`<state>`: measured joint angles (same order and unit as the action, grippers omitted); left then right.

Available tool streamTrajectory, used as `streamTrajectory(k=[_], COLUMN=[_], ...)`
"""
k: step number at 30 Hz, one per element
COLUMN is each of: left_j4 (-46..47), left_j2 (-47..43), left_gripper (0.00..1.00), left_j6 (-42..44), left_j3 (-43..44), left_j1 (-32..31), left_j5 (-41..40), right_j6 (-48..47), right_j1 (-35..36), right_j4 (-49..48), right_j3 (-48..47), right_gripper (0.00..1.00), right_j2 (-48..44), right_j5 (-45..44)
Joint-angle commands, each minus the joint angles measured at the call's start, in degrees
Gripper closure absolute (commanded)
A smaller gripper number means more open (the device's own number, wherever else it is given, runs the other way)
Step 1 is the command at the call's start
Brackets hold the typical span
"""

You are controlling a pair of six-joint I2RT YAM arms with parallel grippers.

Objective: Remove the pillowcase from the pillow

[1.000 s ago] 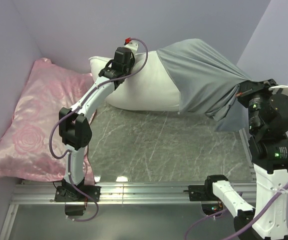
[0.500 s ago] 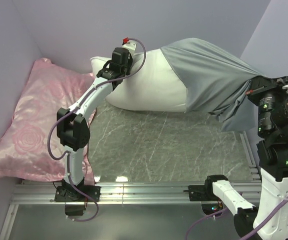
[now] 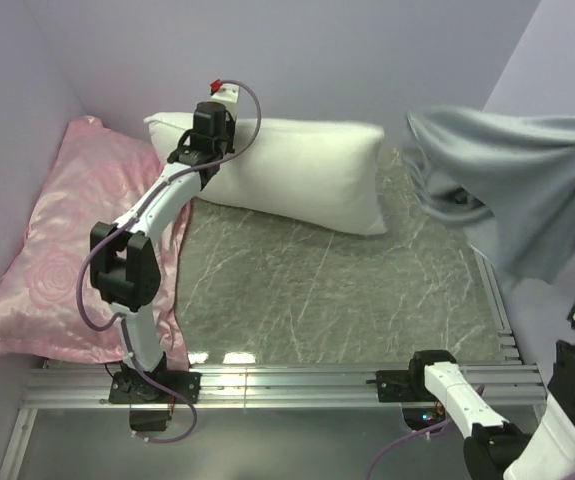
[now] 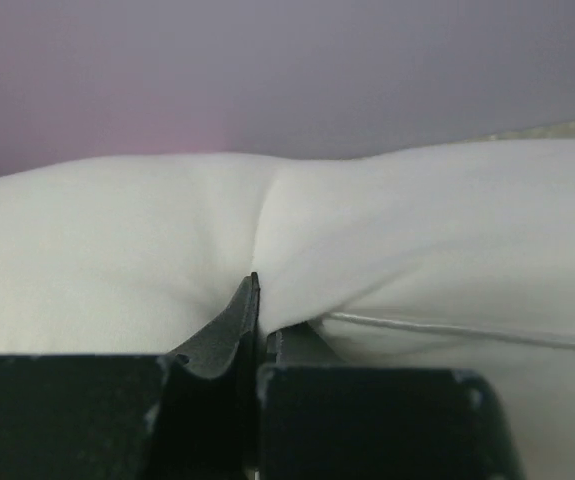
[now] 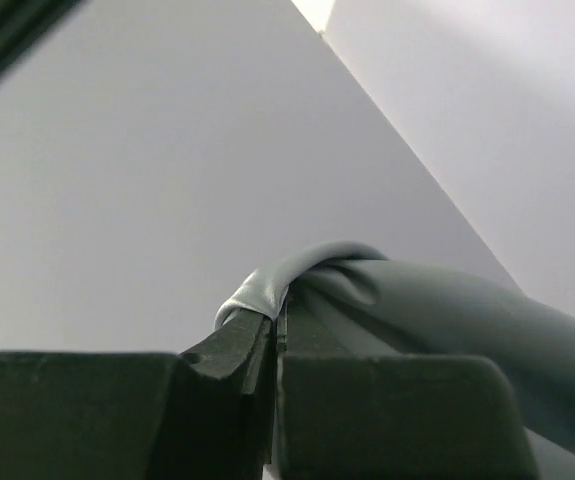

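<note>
The left end effector (image 4: 256,300) has its two dark fingers pressed tight together, and they pinch a small bit of the pillow (image 4: 417,240) near its left end. The white cloth puckers in at the finger tips. The pillow is white, smooth and a little shiny, fat and long, with a thin seam line running along its side. In the view from above it lies across the upper middle of the frame, at the back of the worktop (image 3: 337,290), with nothing over it. The right end effector (image 5: 275,318) is squeezed shut too, and a soft rolled fold of the pillowcase (image 5: 437,320) sticks out between its finger tips. The pillowcase is plain grey, dull and floppy. In the view from above it hangs in loose folds in the upper right of the frame, held up off the worktop. It is all the way off the pillow, and a strip of worktop shows between the two. The finger tips of the right end effector are out of frame in that view. The worktop is flat and grey-green with pale streaks like stone. A shiny pink pillow (image 3: 57,250) with a rose pattern lies on the left side, next to the left arm. A silver metal rail (image 3: 297,385) runs along the bottom edge, where the arms are bolted down.
</note>
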<state>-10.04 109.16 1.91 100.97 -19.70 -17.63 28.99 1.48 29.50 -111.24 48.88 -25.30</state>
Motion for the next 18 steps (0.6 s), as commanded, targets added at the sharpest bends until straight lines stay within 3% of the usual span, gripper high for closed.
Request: streamTrajectory(k=[1,5,11,15,18], left_j4=[14.82,22.43,22.96,22.18,18.15], left_j2=[-6.85,-13.35,-17.39,-19.95,-21.18], left_gripper=[1.0,1.0,1.0,1.0,0.99], left_j6=[-1.56,-3.92,-7.35,-11.48,-19.65], left_j3=[-6.71,-14.91,-23.43,-30.12,-34.25], left_j1=[1.16,1.16,0.46,-0.86,-1.3], left_j5=[6.25,15.31,26.49,26.08,24.06], right_j6=[0.62,2.73,4.14,3.26,3.26], right_j1=[-0.42,-0.33,-0.42,-0.42,-1.12], right_j4=[-4.8,-6.11,-7.78,-7.7,-7.17], right_j3=[0.49,8.21,16.13,16.67,15.27], right_gripper=[1.0,1.0,1.0,1.0,1.0], right_j2=[0.77,1.21,5.6,10.69,12.02], right_j5=[0.51,6.74,14.57,14.67,15.37])
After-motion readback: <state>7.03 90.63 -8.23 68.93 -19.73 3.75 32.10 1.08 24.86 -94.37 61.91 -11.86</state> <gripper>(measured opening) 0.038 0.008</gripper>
